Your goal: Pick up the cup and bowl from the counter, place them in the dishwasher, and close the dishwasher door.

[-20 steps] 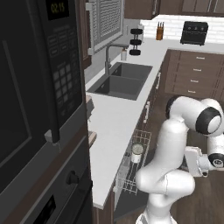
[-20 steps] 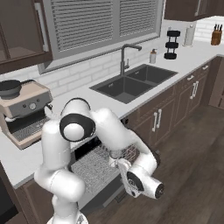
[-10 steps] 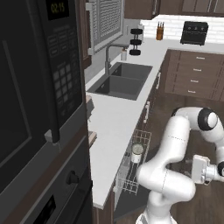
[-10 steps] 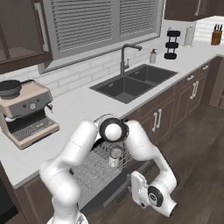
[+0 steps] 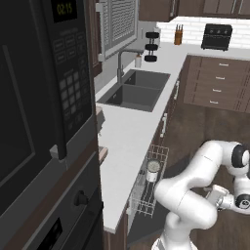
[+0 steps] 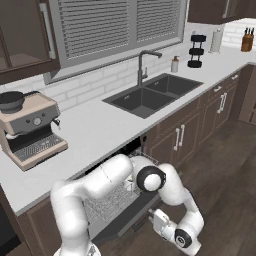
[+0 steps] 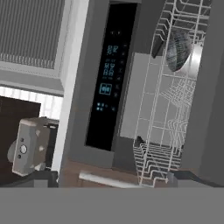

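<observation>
The dishwasher (image 6: pixel 107 202) stands open under the counter (image 6: pixel 100 125), its white wire rack (image 5: pixel 149 188) pulled out. The pale cup (image 5: pixel 153 169) stands upright in the rack. In the hand view the grey bowl (image 7: pixel 178 50) lies in the rack on its side. The dishwasher door (image 6: pixel 122 222) hangs down, and the dishwasher's body with a lit blue control strip (image 7: pixel 108 87) just under the counter edge faces the hand. My gripper (image 6: pixel 154 219) is low, just outside the door's outer edge, open with nothing between its fingers; it also shows as the gripper (image 5: pixel 211 194) and the gripper (image 7: pixel 111 179).
A dark double sink (image 6: pixel 155 92) with a tall faucet sits in the counter. A coffee machine (image 6: pixel 30 127) stands at the counter's left end. A tall oven and microwave column (image 5: pixel 44 122) is beside the dishwasher. Brown cabinets (image 6: pixel 200 125) and wood floor lie to the right.
The arm has swung down and outward. The hand has dropped from rack height to a spot low in front of the open door. The jaws have stayed open.
</observation>
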